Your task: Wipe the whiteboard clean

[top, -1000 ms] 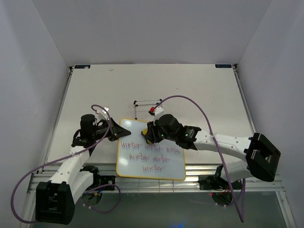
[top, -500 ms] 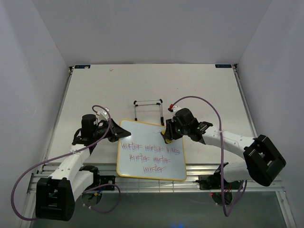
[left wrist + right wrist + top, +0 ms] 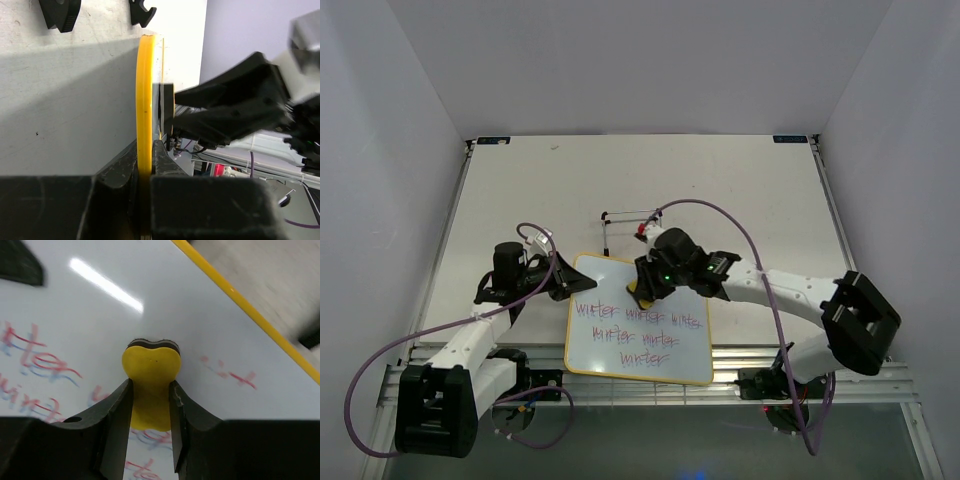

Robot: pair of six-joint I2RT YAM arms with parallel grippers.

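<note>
matte table [image 3: 740, 190]; glossy whiteboard [image 3: 600, 275]; heart-shaped eraser [image 3: 151, 362] in right claw [image 3: 150, 390]

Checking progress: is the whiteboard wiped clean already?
No, rows of purple-red writing show across the whiteboard, beside the yellow eraser in the right claw.

Bare table [image 3: 740, 185] lies open far and right of the whiteboard [image 3: 670, 360]. A silver metal stand [image 3: 625, 213] guards its far edge; the left gripper [image 3: 565, 283] clamps its left rim, and the right gripper [image 3: 642, 290], pinching a yellow eraser [image 3: 150, 371], sits over its far half.
</note>
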